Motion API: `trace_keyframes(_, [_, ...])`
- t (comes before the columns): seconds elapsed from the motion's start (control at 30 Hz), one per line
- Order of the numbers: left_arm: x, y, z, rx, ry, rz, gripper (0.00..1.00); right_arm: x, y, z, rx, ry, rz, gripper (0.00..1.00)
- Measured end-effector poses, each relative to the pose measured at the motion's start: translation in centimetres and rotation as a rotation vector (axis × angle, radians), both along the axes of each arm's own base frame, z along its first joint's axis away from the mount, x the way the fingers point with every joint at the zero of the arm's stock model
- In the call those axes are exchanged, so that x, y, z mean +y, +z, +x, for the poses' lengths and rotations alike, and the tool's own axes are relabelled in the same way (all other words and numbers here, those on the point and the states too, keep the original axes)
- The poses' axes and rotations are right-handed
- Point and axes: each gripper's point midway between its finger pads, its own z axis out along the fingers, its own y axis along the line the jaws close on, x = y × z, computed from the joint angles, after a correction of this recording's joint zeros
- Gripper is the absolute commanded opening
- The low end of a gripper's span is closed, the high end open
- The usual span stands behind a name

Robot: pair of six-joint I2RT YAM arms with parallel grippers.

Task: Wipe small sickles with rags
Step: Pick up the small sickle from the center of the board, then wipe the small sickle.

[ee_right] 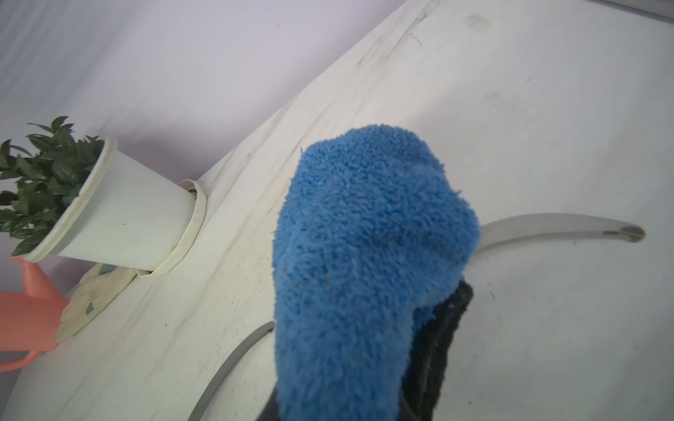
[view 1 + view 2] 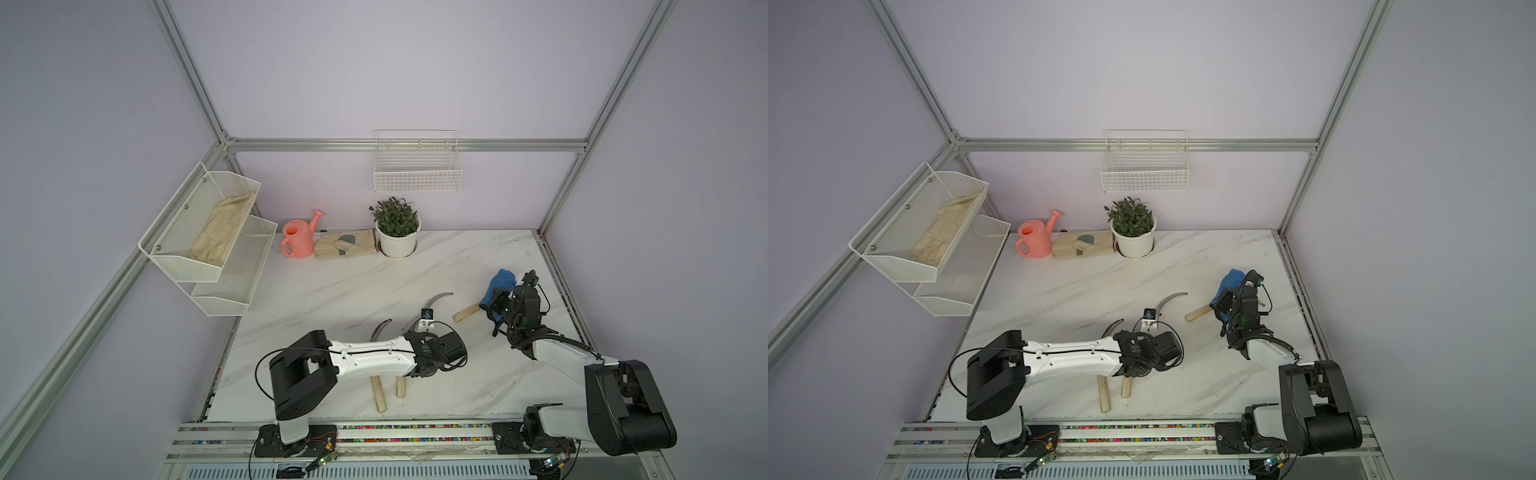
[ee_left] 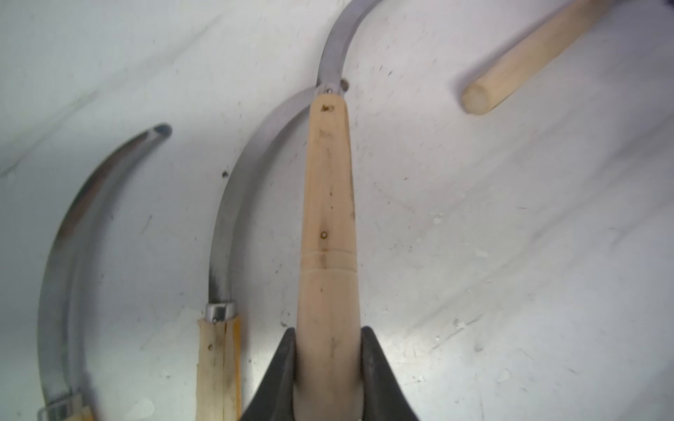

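Left claw [image 3: 328,359] is clamped on the pale wooden handle of one small sickle [image 3: 326,204], low over the tabletop [image 2: 332,286]; its blade curves away toward the right arm. Right claw [image 2: 497,304] grips the blue rag [image 2: 503,281] over the blade of a fourth sickle [image 2: 467,312]; I cannot tell whether cloth and metal touch. The grasp looks made and the wiping not yet begun. The next move calls for bringing the held blade and the rag together, then stroking along the curve. A second sickle [image 3: 226,226] and a third sickle [image 3: 58,255] lie just beside. The second's blade tip runs under the held handle's end and could snag on lifting. The potted plant [image 2: 397,243], watering can [image 2: 297,241] and beige glove [image 2: 345,245] sit well apart.
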Motion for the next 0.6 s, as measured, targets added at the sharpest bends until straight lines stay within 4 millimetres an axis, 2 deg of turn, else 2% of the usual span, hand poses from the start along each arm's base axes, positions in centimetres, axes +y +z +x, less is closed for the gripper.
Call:
trace_keyframes(0.1, [0.9, 2.2, 2.2, -0.042, -0.05, -0.082, 0.0, 1.5, 2.7, -0.3, -0.047, 0.051, -0.002, 0.0])
trace_keyframes(0.2, [2.4, 4.1, 4.5, -0.125, -0.083, -0.111, 0.0, 4.4, 6.7, -0.7, -0.117, 0.13, -0.013, 0.0])
trace_keyframes(0.27, [2.9, 5.3, 5.3, -0.194, -0.113, -0.097, 0.0, 6.4, 9.4, -1.1, -0.167, 0.183, -0.015, 0.0])
trace_keyframes(0.33, [2.7, 6.2, 5.5, -0.249, -0.157, -0.079, 0.0, 7.8, 11.1, -1.8, -0.197, 0.226, -0.014, 0.0])
trace_keyframes(0.43, [2.0, 7.1, 5.7, -0.329, -0.238, -0.052, 0.0, 8.3, 12.7, -3.1, -0.22, 0.252, -0.012, 0.0])
trace_keyframes(0.6, [1.2, 7.2, 6.1, -0.447, -0.372, 0.018, 0.0, 9.6, 14.2, -5.5, -0.234, 0.317, 0.0, 0.0])
